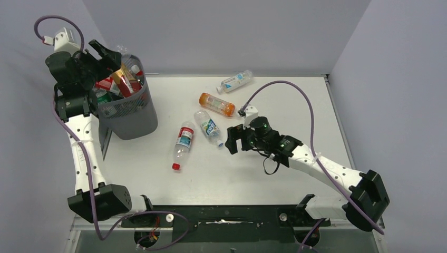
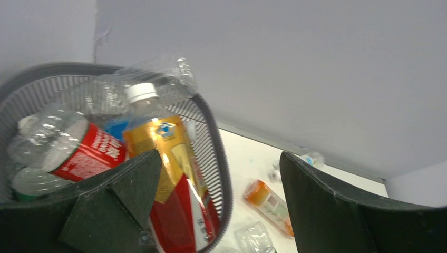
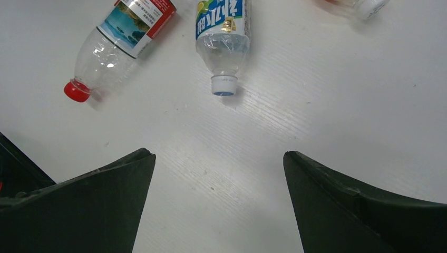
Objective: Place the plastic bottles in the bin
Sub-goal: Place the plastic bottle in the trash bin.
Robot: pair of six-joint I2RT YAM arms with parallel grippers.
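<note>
The left tool (image 2: 219, 157) is being held wide open right at the rim of the bin (image 1: 129, 113), and nothing is being gripped between its fingers. The bin is standing at the far left of the surface (image 1: 295, 105), and it is being filled to the brim: a yellow-and-red bottle (image 2: 171, 174) with a white cap is being propped upright inside, a red-labelled bottle (image 2: 79, 153) is lying beside it, and a crumpled clear one (image 2: 158, 79) is perched against the far rim.

Over at mid-surface, the right tool (image 3: 219, 155) is also being held wide open and empty, low above the bare surface. Just ahead of it a blue-and-white-labelled bottle (image 3: 222, 37) is lying with its white cap pointed at the tool. A red-capped bottle (image 3: 113, 45) is lying to the left of that. Farther back, an orange bottle (image 1: 216, 104) and a clear bottle (image 1: 235, 81) are lying apart.
</note>
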